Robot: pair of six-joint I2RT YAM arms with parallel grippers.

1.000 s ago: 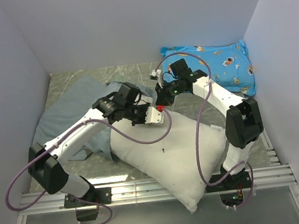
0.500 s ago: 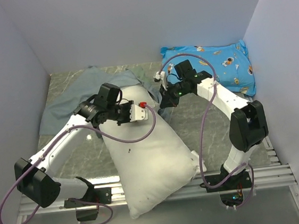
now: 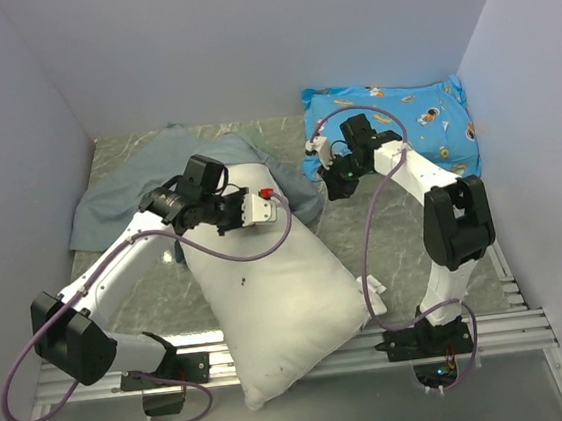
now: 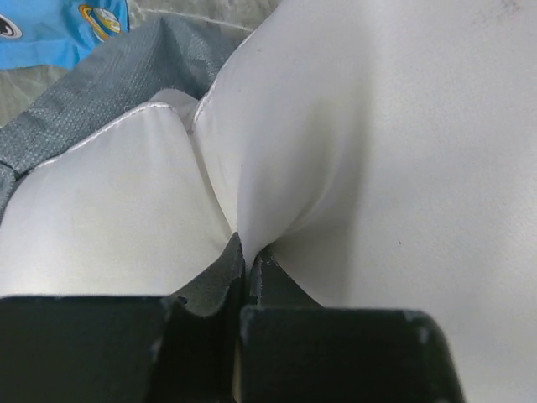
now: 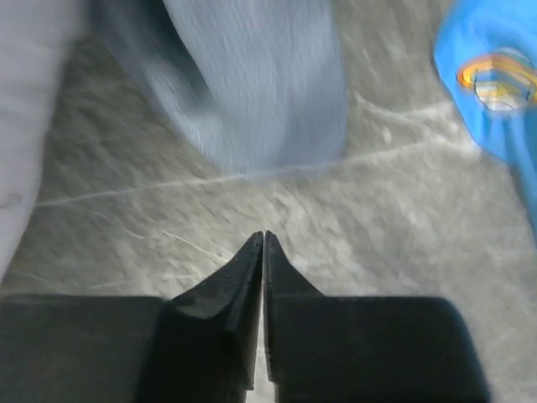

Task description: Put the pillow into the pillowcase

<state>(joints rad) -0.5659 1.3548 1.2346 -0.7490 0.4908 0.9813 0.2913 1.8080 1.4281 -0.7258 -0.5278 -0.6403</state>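
Pillow (image 3: 270, 292) sprawls across centre frame, its top edge pinched in the left end effector (image 4: 243, 252) at the pillowcase (image 3: 123, 192), upper left. The right end effector (image 5: 263, 239), closed and empty, would best hold the mouth open first.

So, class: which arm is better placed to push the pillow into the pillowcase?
Left: the left gripper is shut on the pillow, against the pillowcase. The right gripper holds nothing, above the table.

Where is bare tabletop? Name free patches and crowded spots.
Free: marble between the pillow and the right arm; also left of the pillow, under the left arm. Crowded: back left, where pillowcase, pillow and left claw bunch; blue cushion fills back-right corner.
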